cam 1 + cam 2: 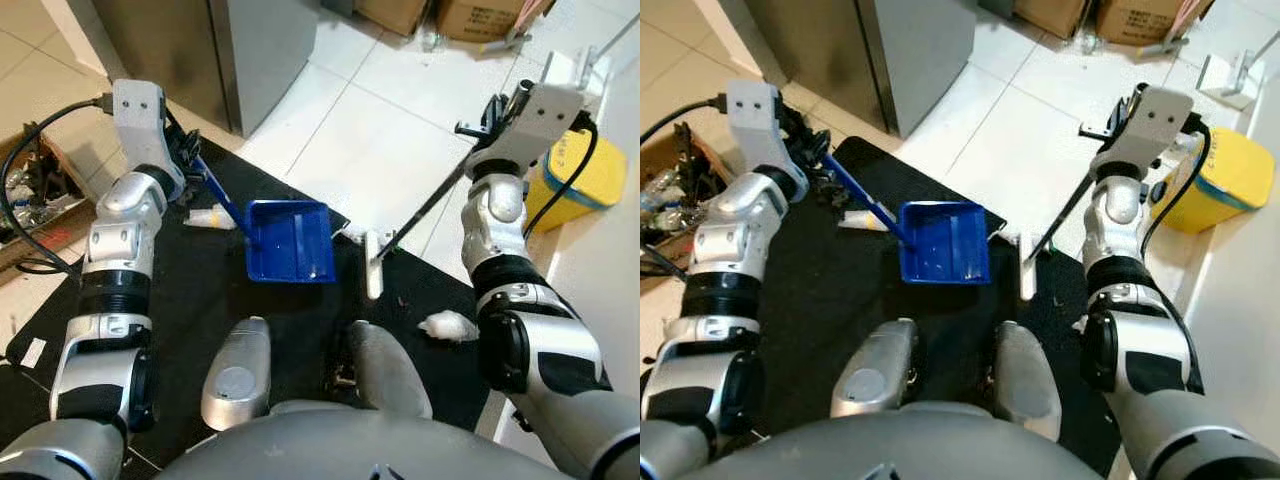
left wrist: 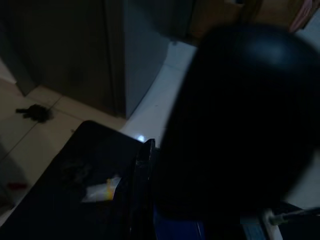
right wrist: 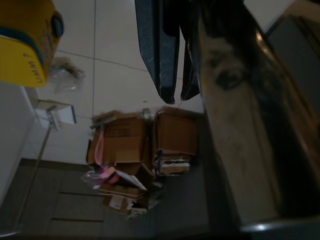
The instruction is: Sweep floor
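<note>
A blue dustpan rests on the black mat, its long blue handle running up to my left gripper, which is shut on it. My right gripper is shut on the thin dark stick of a broom, whose white head lies on the mat just right of the dustpan. A crumpled white paper lies on the mat to the right of the broom head. A white and yellow wrapper lies left of the dustpan, under its handle.
A grey cabinet stands behind the mat. A yellow bin sits at the right by the wall, with cardboard boxes beyond. A box of cables is at the left. My feet stand on the mat.
</note>
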Robot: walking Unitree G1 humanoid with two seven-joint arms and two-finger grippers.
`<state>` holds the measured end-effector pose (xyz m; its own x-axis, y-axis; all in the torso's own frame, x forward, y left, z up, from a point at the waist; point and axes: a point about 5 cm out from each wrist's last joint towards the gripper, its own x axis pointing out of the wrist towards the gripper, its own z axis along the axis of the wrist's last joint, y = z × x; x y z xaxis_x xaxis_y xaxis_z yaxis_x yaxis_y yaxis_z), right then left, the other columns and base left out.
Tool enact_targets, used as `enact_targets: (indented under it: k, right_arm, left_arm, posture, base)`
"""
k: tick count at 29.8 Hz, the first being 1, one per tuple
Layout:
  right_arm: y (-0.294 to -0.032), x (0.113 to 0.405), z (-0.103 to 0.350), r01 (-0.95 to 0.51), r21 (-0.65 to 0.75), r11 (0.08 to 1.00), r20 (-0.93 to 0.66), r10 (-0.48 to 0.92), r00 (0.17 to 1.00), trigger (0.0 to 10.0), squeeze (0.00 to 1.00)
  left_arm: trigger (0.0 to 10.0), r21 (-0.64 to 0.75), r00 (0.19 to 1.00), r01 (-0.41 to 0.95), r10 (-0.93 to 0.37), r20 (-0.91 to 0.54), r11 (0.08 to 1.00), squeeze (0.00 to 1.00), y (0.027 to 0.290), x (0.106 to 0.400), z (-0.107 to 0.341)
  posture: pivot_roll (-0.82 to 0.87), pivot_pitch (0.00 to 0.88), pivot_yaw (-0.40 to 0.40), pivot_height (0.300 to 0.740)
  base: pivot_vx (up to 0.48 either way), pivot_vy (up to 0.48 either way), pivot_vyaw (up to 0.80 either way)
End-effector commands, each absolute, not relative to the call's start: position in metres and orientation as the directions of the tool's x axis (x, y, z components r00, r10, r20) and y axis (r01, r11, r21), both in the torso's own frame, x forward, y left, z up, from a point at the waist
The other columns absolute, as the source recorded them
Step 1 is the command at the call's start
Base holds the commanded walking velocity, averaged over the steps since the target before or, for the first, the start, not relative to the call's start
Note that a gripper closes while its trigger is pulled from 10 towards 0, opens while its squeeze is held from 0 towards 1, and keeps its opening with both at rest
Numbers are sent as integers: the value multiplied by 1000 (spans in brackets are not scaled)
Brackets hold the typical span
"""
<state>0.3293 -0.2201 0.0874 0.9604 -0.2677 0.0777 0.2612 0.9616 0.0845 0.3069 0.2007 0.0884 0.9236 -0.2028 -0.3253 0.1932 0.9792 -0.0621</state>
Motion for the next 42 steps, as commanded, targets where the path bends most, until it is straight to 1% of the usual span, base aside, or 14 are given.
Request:
enact_targets:
  k: [1,8,13,17,24,27,31,34,36,38,42]
  right_arm:
    - [-223,330,93,270,86,959,109,-279,954,10000,0]
    - [-224,331,96,281,84,956,125,-290,949,10000,0]
    - [-225,333,105,286,44,957,178,-289,941,10000,0]
    - [-224,336,112,274,30,961,208,-274,939,10000,0]
    - [-224,342,110,276,13,961,158,-275,948,10000,0]
    - [-223,344,108,286,10,958,139,-284,949,10000,0]
    - [-224,345,108,293,-3,956,137,-290,947,10000,0]
    - [-224,347,111,286,-11,958,144,-282,949,10000,0]
    - [-219,352,117,254,-26,967,165,-246,955,10000,0]
    - [-217,353,120,244,-29,969,172,-236,956,10000,0]
    - [-212,358,126,213,-57,975,193,-199,961,10000,0]
  left_arm:
    - [10000,-88,918,237,-253,-306,967,0,192,305,93]
    - [10000,-95,905,253,-270,-329,963,0,187,298,92]
    - [10000,-53,908,184,-191,-374,981,0,196,294,86]
    - [10000,-25,911,155,-153,-383,988,0,205,293,86]
    - [10000,-7,912,115,-109,-396,993,0,220,307,86]
    - [10000,21,913,99,-82,-399,995,0,226,316,87]
    - [10000,41,912,80,-57,-406,996,0,232,320,87]
    - [10000,62,906,61,-29,-422,996,0,240,322,84]
    - [10000,67,898,56,-21,-440,996,0,244,319,80]
    - [10000,72,895,57,-19,-446,996,0,246,318,78]
    - [10000,63,881,62,-25,-472,996,0,247,309,70]
  posture:
    - [199,0,-14,740]
    - [203,0,-13,740]
    - [205,0,-10,740]
    - [214,0,-12,740]
    - [232,5,-17,740]
    - [230,18,-6,740]
    - [228,17,1,740]
    - [235,36,10,740]
    - [250,60,14,740]
    - [250,60,14,740]
    - [272,97,17,740]
  base:
    - [0,0,0]
    - [0,0,0]
    - [0,0,0]
    - [0,0,0]
    - [0,0,0]
    - [0,0,0]
    - [0,0,0]
    - [0,0,0]
    - [0,0,0]
    - [0,0,0]
    - [0,0,0]
